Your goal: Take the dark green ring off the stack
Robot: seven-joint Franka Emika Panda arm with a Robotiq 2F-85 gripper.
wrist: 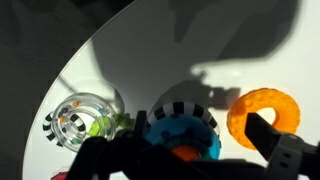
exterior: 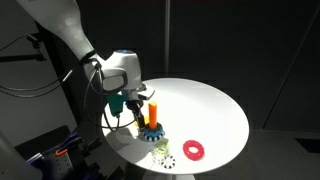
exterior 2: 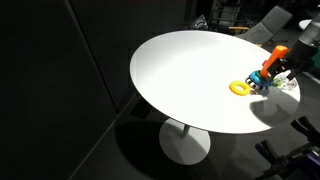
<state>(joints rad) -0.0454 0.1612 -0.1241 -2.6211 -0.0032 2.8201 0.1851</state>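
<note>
The stack (exterior: 152, 125) is an upright orange peg with a blue toothed ring round its foot, near the table's front edge; it also shows in an exterior view (exterior 2: 266, 76). In the wrist view the blue ring (wrist: 180, 128) lies on a black-and-white striped ring, with the peg's orange top just below it. My gripper (wrist: 185, 152) is open, its dark fingers spread on either side of the stack. In an exterior view the gripper (exterior: 136, 110) hangs close beside the peg. I cannot make out the dark green ring; it is hidden or too dark to tell.
A red ring (exterior: 193, 150) and a pale yellow-green gear ring (exterior: 163, 152) lie loose near the white round table's edge (exterior: 225, 150). An orange-yellow ring (wrist: 262, 110) lies beside the stack. A clear ring with striped trim (wrist: 80, 118) lies on the other side.
</note>
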